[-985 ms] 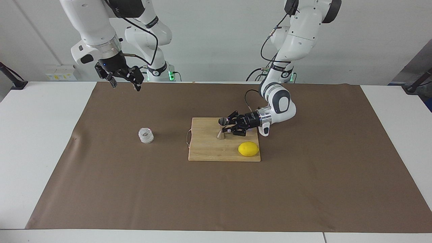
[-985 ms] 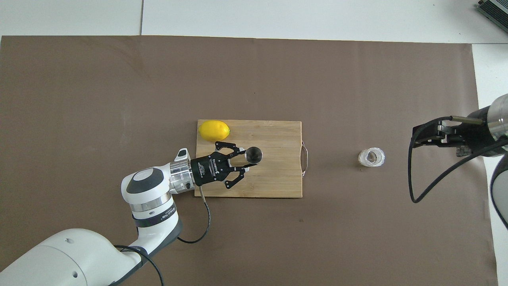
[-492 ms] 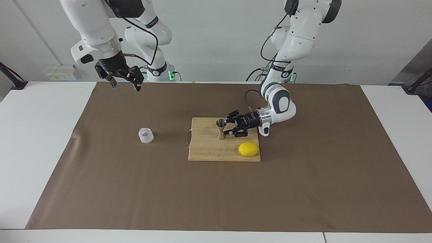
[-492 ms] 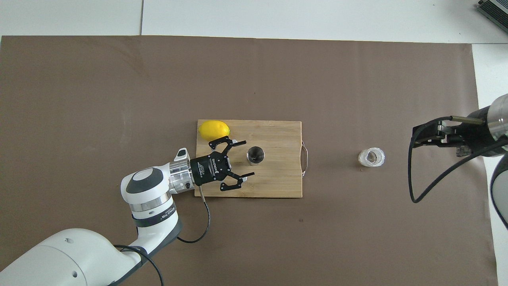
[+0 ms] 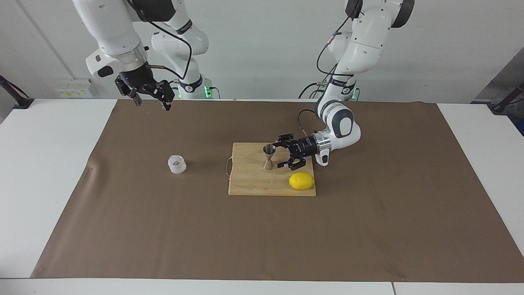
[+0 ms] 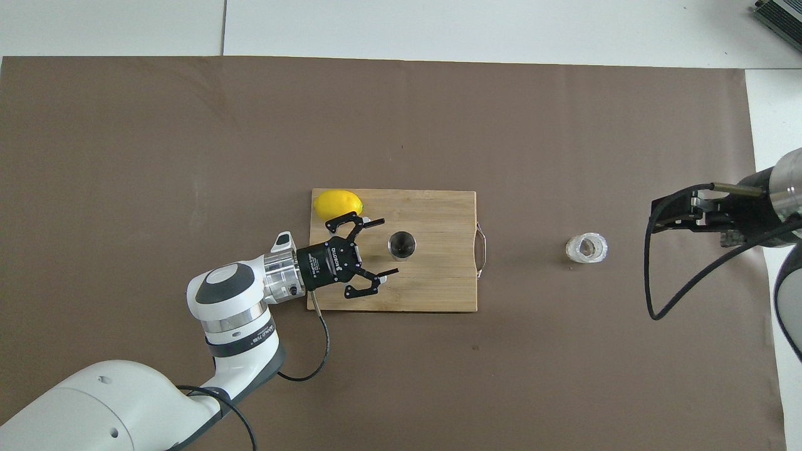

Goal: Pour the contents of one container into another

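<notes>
The steel hourglass jigger [image 5: 269, 157] [image 6: 401, 245] stands upright on the wooden cutting board [image 5: 254, 184] [image 6: 438, 213]. My left gripper [image 5: 281, 155] [image 6: 383, 246] lies level just beside it, low over the board, open, its fingers apart from the jigger and holding nothing. The squat knobbly glass cup [image 5: 177, 164] [image 6: 587, 248] sits alone on the brown mat toward the right arm's end. My right gripper [image 5: 153, 105] [image 6: 664, 213] hangs open and empty, high over the mat's edge at that end, and waits.
A yellow lemon [image 5: 301, 180] [image 6: 338, 204] rests on the board's corner, close to the left gripper's fingers. The board has a wire handle [image 5: 227, 167] facing the glass cup. A brown mat [image 5: 163, 229] covers most of the white table.
My left gripper has opened off the jigger and drawn back a little from it. The jigger stays standing on the board. The right arm has not moved.
</notes>
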Available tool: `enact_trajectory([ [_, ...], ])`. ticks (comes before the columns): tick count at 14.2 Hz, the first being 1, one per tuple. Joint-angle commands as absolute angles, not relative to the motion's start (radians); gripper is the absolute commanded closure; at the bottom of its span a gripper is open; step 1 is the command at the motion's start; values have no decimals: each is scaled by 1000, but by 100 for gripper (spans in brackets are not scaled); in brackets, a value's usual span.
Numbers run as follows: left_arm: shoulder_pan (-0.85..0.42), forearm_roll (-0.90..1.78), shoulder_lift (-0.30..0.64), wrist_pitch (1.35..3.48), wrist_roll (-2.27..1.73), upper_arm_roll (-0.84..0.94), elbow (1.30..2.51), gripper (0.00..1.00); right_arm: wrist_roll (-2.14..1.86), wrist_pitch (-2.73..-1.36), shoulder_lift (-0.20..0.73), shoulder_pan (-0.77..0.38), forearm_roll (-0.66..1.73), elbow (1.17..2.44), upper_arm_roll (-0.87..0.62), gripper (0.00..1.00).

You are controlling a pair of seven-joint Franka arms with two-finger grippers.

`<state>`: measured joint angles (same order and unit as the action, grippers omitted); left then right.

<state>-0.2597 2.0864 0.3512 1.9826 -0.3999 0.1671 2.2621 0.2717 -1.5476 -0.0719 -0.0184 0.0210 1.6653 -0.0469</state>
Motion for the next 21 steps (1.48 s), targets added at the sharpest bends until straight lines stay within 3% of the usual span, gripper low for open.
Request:
enact_trajectory([
  [1,-258,2062,313,2003,-420,156,2283,0,250,-1531,-78,-3,40,1661,-51,0],
  [11,-89,1620,195,1988,-707,156,2252,0,250,-1531,-77,-3,40,1661,-51,0],
  [21,28,938,123,1974,-1002,152,2060,0,250,-1531,-78,-3,40,1661,-51,0],
])
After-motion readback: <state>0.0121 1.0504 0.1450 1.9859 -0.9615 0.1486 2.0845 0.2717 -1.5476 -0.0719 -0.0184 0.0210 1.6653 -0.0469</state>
